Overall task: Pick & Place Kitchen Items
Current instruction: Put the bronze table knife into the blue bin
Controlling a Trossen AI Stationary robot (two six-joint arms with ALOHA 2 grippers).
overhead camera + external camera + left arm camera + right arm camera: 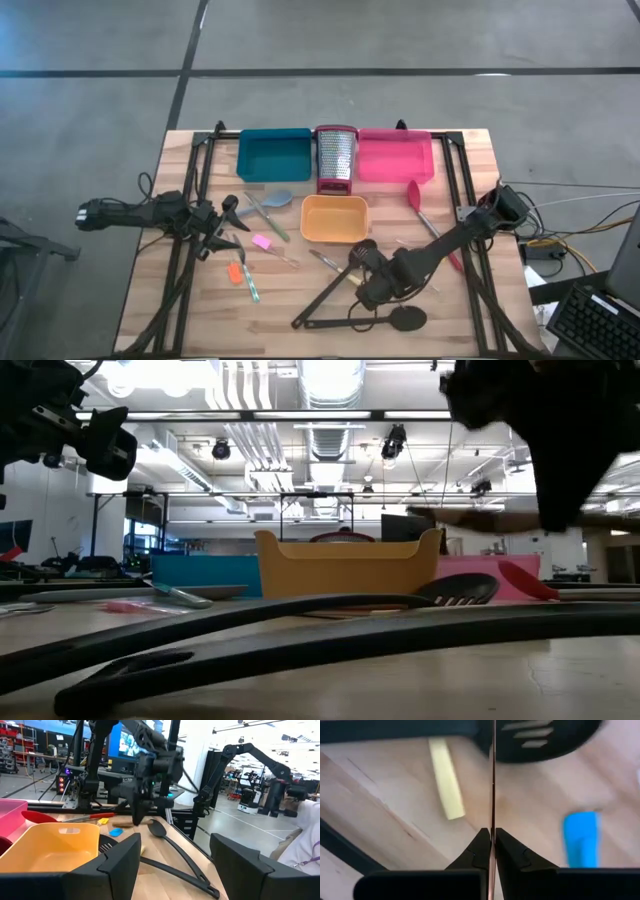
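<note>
My right gripper (pixel 372 283) hangs above the table's near middle, shut on a thin brownish tool (pixel 493 780), seen in the low view as a level streak (pixel 480 518). Under it lie a yellow piece (pixel 447 777), a blue piece (pixel 580 837) and the black slotted spatula (pixel 545 740). A long black spoon (pixel 400 318) and another black utensil (pixel 325 298) lie flat near the front edge. A grey spoon (pixel 275 200), a pink piece (pixel 262 241) and an orange piece (pixel 235 272) lie at left. My left gripper (pixel 175 870) waits open at the table's left. My right gripper pinches the thin tool (pixel 493 827) between its two fingertips (pixel 479 842), coming from above and pointing down. The tool runs along the gap between the pads and out past both sides. It is level and clear of the table. Which part of its length is pinched, I cannot tell.
At the back are a teal tray (pixel 272 155), a steel grater (pixel 336 158) lying flat and a pink tray (pixel 395 158). An orange tray (pixel 335 218) sits in the middle, and a red spatula (pixel 415 195) lies to its right. Bare wood shows at the near left.
</note>
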